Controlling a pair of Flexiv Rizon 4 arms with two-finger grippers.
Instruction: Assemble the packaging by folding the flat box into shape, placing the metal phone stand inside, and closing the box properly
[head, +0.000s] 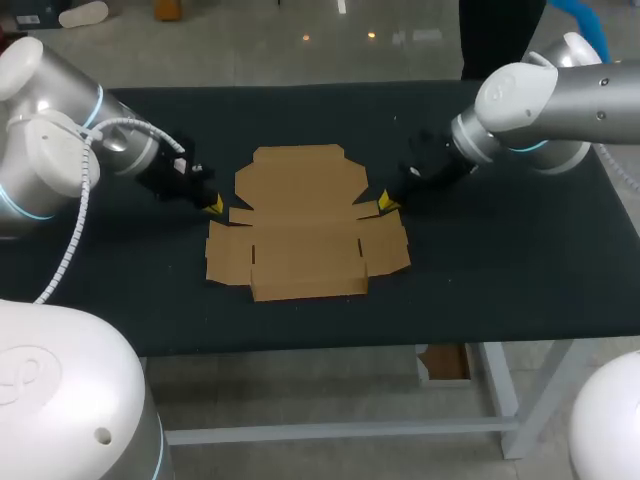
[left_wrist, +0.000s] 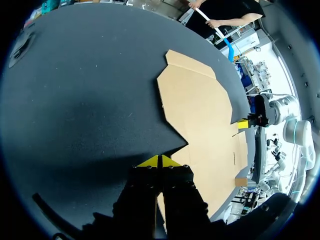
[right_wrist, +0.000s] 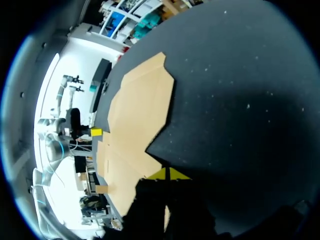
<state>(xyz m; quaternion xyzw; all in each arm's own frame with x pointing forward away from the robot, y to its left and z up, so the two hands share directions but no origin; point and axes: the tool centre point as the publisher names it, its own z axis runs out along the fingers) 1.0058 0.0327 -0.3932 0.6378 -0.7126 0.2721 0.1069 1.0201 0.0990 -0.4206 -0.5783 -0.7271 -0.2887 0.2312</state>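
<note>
Now on the table: a flat cardboard box (head: 300, 225) lies unfolded, all flaps spread, on the black table (head: 500, 280), slightly left of the head view's middle.
Box outline: a broad panel with clipped corners points toward the upper edge of the head view; smaller side flaps stick out left and right at mid-height; a wider row of panels lies toward the lower edge.
Left arm: it comes in from the upper left of the head view and slants down toward the box's left side.
Left gripper (head: 213, 205): its yellow tips are pressed together and sit at the notch beside the left side flap. In the left wrist view the tips (left_wrist: 159, 161) meet in a thin line right at the cardboard's edge; whether cardboard is caught between them cannot be told.
Right arm: it comes in from the upper right of the head view and slants down toward the box's right side.
Right gripper (head: 385, 203): its yellow tips are pressed together at the right side flap's notch. In the right wrist view they (right_wrist: 169, 174) touch the cardboard's edge, with the box stretching ahead of them.
Across the box: each wrist view shows the other arm's yellow tip at the far side of the cardboard.
</note>
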